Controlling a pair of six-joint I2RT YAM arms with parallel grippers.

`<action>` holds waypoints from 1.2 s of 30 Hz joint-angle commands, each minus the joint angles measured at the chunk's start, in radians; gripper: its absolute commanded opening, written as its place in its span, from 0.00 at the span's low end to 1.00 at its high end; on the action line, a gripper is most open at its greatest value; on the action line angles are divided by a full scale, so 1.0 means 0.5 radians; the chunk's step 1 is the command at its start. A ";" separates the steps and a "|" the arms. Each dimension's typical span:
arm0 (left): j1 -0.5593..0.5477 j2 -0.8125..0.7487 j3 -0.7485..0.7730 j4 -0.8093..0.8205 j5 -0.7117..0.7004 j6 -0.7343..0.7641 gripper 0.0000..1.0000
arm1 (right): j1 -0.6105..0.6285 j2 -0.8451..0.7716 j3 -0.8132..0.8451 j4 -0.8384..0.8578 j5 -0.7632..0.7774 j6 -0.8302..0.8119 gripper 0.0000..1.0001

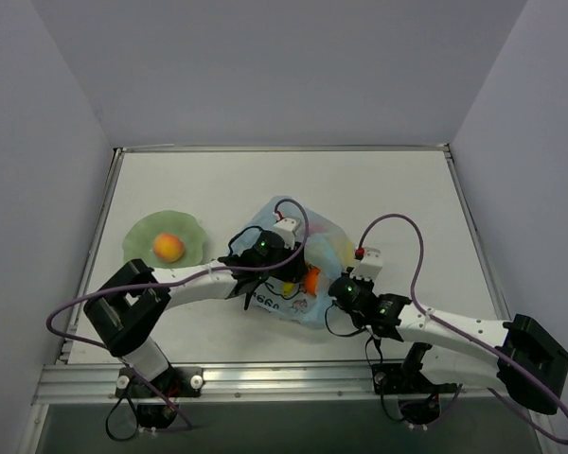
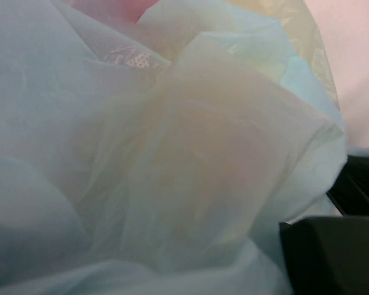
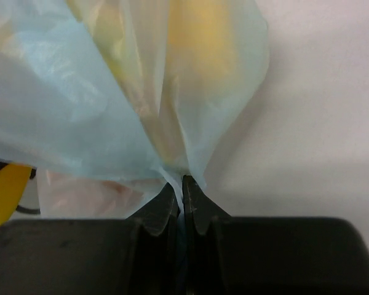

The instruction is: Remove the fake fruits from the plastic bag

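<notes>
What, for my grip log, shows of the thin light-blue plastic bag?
The bag is crinkly translucent film, dark print at its near edge, crumpled on the white table. Yellow and pink shapes show through. The right gripper is shut on a gathered fold; the left gripper sits amid its folds.

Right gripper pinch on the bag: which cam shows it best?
Right wrist: right gripper closed on a fold of the plastic bag, close up. Top external shows it small at the bag's edge; left wrist only film.
</notes>
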 commanded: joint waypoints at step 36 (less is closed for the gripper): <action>0.127 -0.479 1.025 -2.436 -0.351 0.489 0.02 | -0.201 -0.292 0.281 -0.088 0.293 -0.246 0.00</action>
